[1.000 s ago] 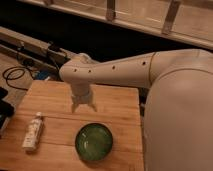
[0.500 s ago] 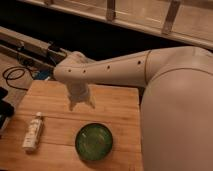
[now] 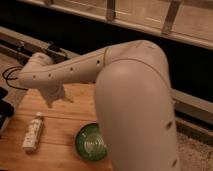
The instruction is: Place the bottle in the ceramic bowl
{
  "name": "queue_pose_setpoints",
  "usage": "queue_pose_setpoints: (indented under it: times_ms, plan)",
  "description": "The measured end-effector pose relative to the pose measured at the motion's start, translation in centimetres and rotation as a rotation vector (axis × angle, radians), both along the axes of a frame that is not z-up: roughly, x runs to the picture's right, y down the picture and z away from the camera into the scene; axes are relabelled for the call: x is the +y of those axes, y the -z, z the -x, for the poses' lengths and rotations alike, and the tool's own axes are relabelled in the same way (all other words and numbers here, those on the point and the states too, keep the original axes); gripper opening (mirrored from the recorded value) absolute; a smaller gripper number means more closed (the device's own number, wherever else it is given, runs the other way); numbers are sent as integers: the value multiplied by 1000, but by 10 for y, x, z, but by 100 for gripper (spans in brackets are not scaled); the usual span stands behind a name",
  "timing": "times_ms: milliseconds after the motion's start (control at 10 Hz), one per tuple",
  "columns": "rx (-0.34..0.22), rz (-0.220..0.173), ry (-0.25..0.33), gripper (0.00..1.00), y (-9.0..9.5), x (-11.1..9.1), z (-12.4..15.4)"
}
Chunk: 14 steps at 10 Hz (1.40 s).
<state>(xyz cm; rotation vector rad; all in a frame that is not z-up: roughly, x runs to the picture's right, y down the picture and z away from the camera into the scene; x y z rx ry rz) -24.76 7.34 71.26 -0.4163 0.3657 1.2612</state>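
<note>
A wooden tabletop (image 3: 62,120) fills the lower left, with the gripper (image 3: 54,100) hanging above its far part. Black cables (image 3: 11,75) loop beyond its far left corner; speckled floor (image 3: 195,150) shows at the lower right

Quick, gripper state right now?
Gripper: part open; it hangs over the wooden table, apart from the small white plastic bottle lying there.

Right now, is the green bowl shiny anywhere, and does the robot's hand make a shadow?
In the camera view, the ceramic bowl shows pale glints on its glossy inside; the gripper hangs over the far part of the table with no clear shadow beneath it; the bottle lies in plain warm light, no glare.
</note>
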Motion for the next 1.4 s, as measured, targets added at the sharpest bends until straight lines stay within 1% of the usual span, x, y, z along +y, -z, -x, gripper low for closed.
queue_pose_setpoints:
  times_ms: [100, 300, 600, 700, 800, 900, 1200, 1300, 1400]
  plan:
    - [-27, 3, 25, 65, 0, 7, 28]
    - [-78, 32, 51, 65, 9, 26, 70]
    - [-67, 31, 50, 65, 6, 23, 64]
    - [-77, 32, 50, 65, 8, 25, 68]
    - [-75, 34, 49, 65, 7, 24, 66]
    - [-85, 42, 57, 65, 4, 26, 66]
    - [-188, 99, 80, 65, 1, 59, 103]
    - [-237, 124, 93, 65, 1, 74, 124]
    - [-270, 142, 104, 65, 0, 83, 140]
